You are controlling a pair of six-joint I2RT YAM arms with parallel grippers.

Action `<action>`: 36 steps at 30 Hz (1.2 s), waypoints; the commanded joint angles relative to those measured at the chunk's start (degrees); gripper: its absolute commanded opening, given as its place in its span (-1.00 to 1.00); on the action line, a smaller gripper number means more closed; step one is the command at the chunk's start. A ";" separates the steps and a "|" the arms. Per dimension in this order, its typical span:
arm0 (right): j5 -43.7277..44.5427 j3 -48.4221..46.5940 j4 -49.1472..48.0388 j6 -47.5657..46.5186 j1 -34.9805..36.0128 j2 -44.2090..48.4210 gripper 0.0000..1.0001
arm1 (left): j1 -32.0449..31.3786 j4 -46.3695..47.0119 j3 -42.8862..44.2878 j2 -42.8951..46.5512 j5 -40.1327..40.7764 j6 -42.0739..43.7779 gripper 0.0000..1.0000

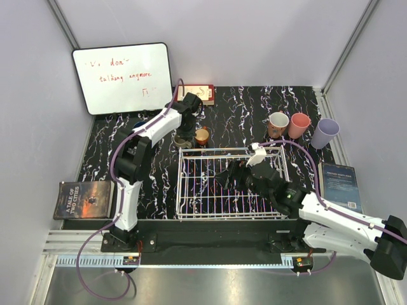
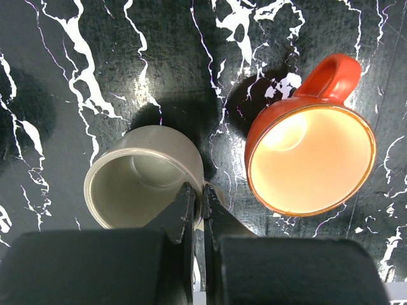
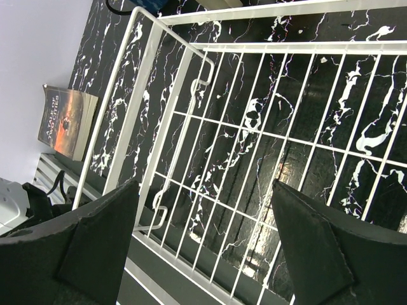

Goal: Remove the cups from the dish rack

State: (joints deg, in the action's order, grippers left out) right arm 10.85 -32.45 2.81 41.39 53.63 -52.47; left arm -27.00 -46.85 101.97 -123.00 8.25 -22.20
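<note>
rack (image 1: 180,184) looks empty | right gripper (image 3: 203,216) wide open over its grid, holding nothing | beige mug (image 2: 137,184), orange cup (image 2: 311,159) upright on table beyond rack | left gripper (image 2: 198,203) closed, tips at mug rim — better to lift straight up, not tip it

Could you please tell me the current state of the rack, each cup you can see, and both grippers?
Rack: empty.
Orange cup: upright, empty, on the table.
Beige mug: upright, empty, on the table.
Brown mug: upright, outside the rack.
Pink cup: upright, outside the rack.
Lavender tumbler: upright, outside the rack.
Left gripper: shut, over the beige mug's rim.
Right gripper: open, empty, over the rack.
</note>
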 commanded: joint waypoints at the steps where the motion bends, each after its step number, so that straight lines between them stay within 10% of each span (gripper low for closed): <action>1: -0.48 0.28 -2.28 0.19 0.34 0.53 0.85 | 0.20 1.41 0.95 -0.05 0.36 0.40 -0.96; 19: -1.10 0.99 -3.25 -1.83 0.34 2.19 0.83 | -2.43 2.38 -0.72 13.82 10.53 -5.40 0.45; 22: 1.97 -1.82 1.84 -4.11 0.34 2.19 0.83 | -4.54 2.99 -3.34 21.55 15.72 -5.84 0.98; 36: 9.09 -7.19 13.27 -11.41 0.34 2.90 0.84 | -23.50 1.16 -41.92 67.60 25.40 -17.34 0.98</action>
State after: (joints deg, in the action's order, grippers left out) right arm 15.42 -37.52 12.60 32.75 53.63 -51.13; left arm -45.10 -42.70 68.97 -64.71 29.58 -33.41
